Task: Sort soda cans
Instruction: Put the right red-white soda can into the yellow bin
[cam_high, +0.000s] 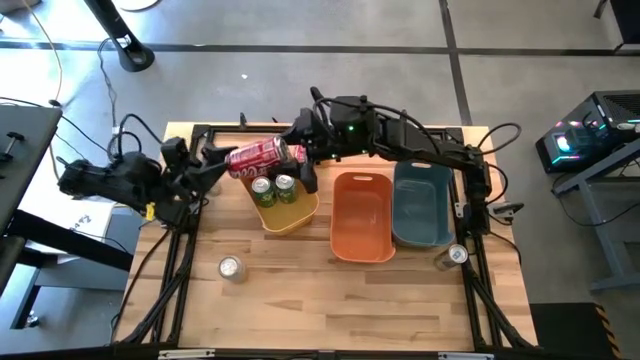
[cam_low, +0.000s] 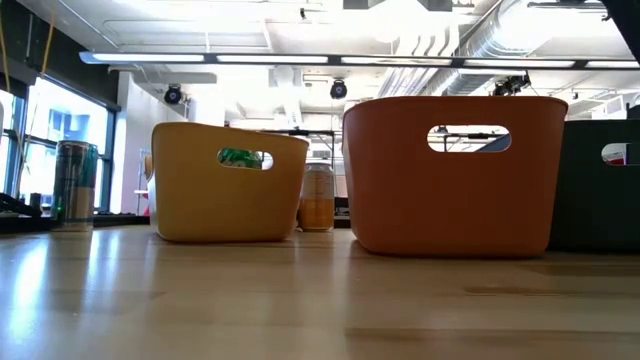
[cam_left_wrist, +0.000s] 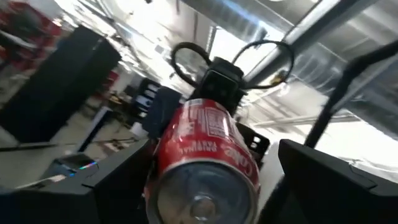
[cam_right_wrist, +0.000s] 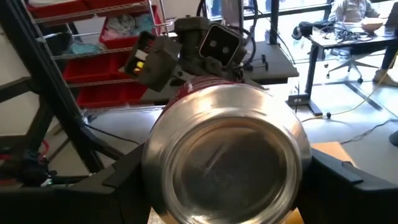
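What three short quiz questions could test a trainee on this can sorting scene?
1. True or false: the red can is lying on the table.
2. How many green cans sit in the yellow bin?
3. Which bin looks empty: A yellow, B orange?

Key: 1 false, it is held in the air between the left end effector and right end effector. 2 two. 3 B.
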